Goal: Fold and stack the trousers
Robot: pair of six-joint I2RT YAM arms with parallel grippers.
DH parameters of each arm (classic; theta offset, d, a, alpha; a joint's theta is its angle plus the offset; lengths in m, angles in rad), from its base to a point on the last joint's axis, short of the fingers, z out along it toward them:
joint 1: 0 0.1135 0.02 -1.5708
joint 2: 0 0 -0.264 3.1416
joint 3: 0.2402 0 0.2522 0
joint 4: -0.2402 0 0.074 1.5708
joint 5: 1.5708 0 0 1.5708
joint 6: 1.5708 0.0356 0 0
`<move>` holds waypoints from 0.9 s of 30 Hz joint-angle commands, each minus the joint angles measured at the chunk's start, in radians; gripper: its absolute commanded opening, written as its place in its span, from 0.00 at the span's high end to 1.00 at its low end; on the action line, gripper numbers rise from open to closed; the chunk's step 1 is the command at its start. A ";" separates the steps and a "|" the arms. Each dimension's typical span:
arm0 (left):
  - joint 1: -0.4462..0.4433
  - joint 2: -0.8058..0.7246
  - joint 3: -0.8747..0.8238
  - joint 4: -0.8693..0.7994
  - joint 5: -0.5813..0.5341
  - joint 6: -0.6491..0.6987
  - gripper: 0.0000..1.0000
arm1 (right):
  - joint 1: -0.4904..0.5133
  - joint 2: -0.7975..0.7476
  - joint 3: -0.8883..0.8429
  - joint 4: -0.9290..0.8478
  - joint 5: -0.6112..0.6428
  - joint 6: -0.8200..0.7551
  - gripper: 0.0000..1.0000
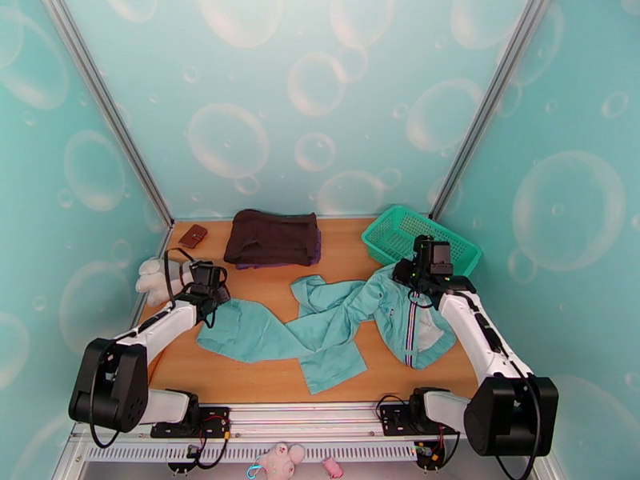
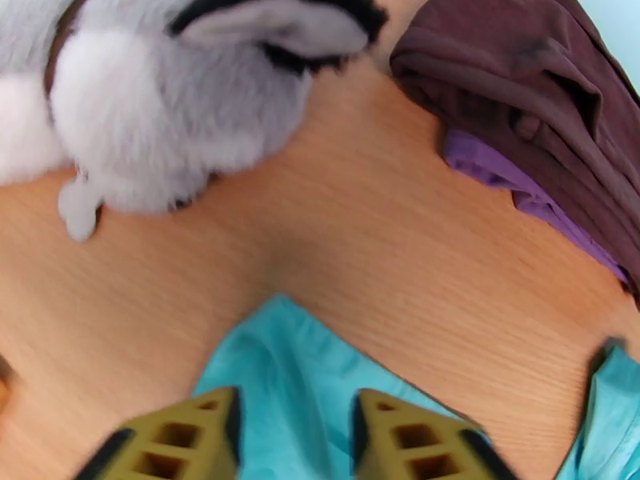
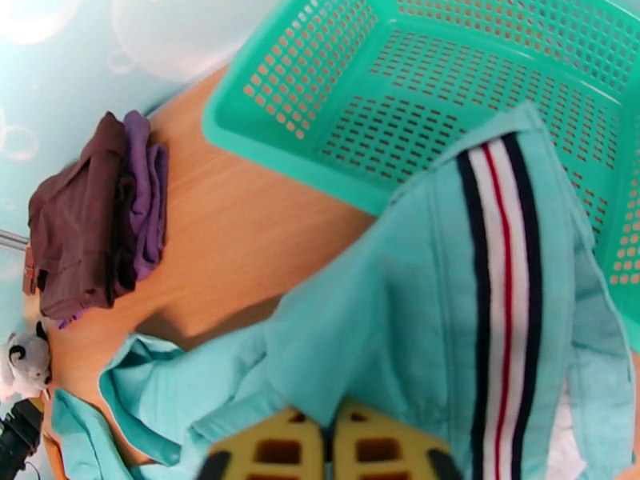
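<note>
Rectangular green plastic basket [image 1: 376,238], its walls and floor perforated in a mesh, stands at the far right of the wood-grain counter [image 1: 352,254]. The trousers [image 1: 328,334], soft light teal cloth, lie crumpled and spread on the counter, one end lapping over the basket's near rim, their waistband [image 3: 500,298] striped white, dark and red. Left claw [image 2: 294,414]: pads well apart above a flat trouser hem, gripping nothing. Right claw [image 3: 328,430]: pads nearly together at a raised fold near the waistband; whether cloth is pinched cannot be told. Far side: folded dark brown garment [image 1: 272,236] on purple cloth [image 2: 496,166]; fluffy plush toy [image 2: 160,114] at left.
</note>
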 commanded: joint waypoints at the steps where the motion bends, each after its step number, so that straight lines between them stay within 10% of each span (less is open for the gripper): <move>1: -0.008 -0.103 -0.029 0.113 -0.018 0.028 0.07 | 0.001 -0.091 -0.063 0.123 -0.006 -0.013 0.46; 7: -0.194 -0.402 -0.206 0.035 -0.063 -0.007 0.01 | 0.002 -0.388 -0.229 0.013 0.211 0.107 0.30; 14: -0.415 -0.442 -0.322 -0.040 -0.105 -0.154 0.11 | -0.101 -0.514 -0.404 0.068 0.102 0.169 0.31; 27: -0.442 -0.244 -0.272 -0.080 -0.191 -0.203 0.25 | -0.164 -0.349 -0.414 0.263 -0.043 0.146 0.46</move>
